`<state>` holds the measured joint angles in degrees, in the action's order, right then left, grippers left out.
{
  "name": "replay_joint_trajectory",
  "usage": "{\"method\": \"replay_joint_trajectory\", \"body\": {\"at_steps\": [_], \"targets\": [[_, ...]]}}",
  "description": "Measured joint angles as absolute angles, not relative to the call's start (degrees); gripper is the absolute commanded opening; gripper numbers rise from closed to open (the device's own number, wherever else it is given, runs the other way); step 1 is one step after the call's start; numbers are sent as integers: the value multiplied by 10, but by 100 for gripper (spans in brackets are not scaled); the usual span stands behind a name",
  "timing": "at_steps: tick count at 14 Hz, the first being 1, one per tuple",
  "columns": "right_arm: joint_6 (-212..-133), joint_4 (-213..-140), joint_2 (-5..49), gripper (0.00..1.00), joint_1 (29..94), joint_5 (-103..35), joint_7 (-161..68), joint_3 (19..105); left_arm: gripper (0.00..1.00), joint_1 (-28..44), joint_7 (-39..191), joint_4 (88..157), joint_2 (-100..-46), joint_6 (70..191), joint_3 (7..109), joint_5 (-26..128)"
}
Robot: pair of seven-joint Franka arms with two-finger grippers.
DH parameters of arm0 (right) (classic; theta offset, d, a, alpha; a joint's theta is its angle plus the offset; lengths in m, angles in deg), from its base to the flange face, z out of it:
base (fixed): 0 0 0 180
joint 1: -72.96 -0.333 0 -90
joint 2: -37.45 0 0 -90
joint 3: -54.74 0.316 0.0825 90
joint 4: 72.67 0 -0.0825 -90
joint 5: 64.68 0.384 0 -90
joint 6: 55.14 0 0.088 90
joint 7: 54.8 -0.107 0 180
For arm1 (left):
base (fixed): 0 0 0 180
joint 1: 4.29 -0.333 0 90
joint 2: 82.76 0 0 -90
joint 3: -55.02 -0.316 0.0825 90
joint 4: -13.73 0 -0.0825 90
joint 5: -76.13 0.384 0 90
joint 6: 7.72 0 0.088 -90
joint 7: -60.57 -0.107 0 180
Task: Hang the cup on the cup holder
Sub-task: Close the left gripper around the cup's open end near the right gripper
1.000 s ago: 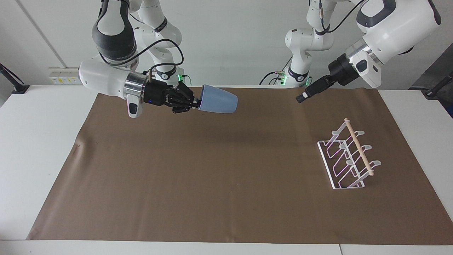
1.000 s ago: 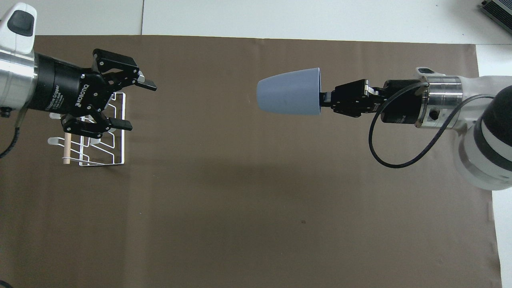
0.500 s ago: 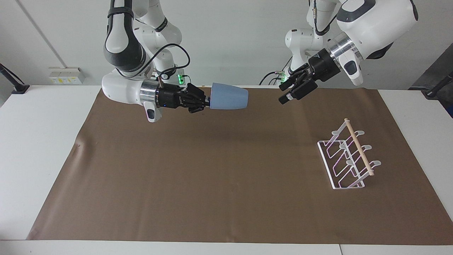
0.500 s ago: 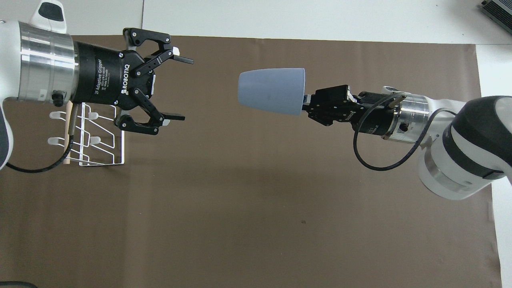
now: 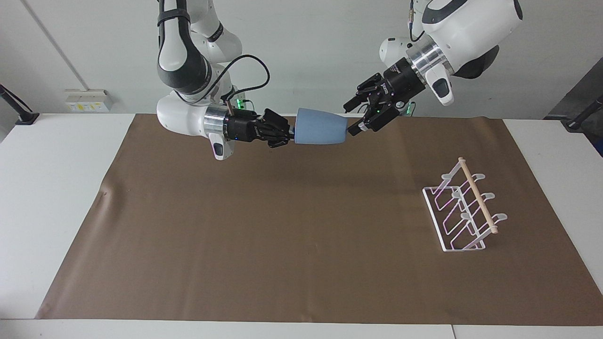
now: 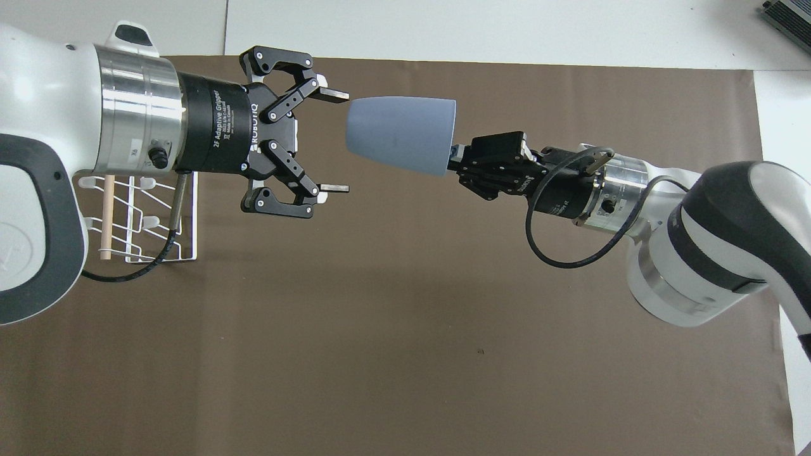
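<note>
Right end effector point(image 5: 291, 133) gripping cup point(image 5: 321, 133) rim, left end effector point(image 5: 356, 117) spread at its base

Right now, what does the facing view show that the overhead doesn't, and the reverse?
Facing only: both arm bases, the wall, and the whole cup holder standing uncovered toward the left arm's end of the table.
Overhead only: the left hand seen flat, jaws wide open, pointed at the narrow base of the cup; the left arm covers part of the cup holder.
Both: the right hand shut on the cup's rim, holding it sideways in the air over the brown mat.
</note>
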<state>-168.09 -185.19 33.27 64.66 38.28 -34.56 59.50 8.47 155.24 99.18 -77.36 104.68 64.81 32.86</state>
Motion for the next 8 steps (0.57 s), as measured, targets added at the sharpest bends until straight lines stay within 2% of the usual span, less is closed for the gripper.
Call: {"method": "replay_joint_trajectory", "body": {"at_steps": [8], "targets": [[-1681, -1853, 333, 0, 647, 383, -346, 595, 100, 91, 1597, 990, -747, 1094, 648, 329]]}}
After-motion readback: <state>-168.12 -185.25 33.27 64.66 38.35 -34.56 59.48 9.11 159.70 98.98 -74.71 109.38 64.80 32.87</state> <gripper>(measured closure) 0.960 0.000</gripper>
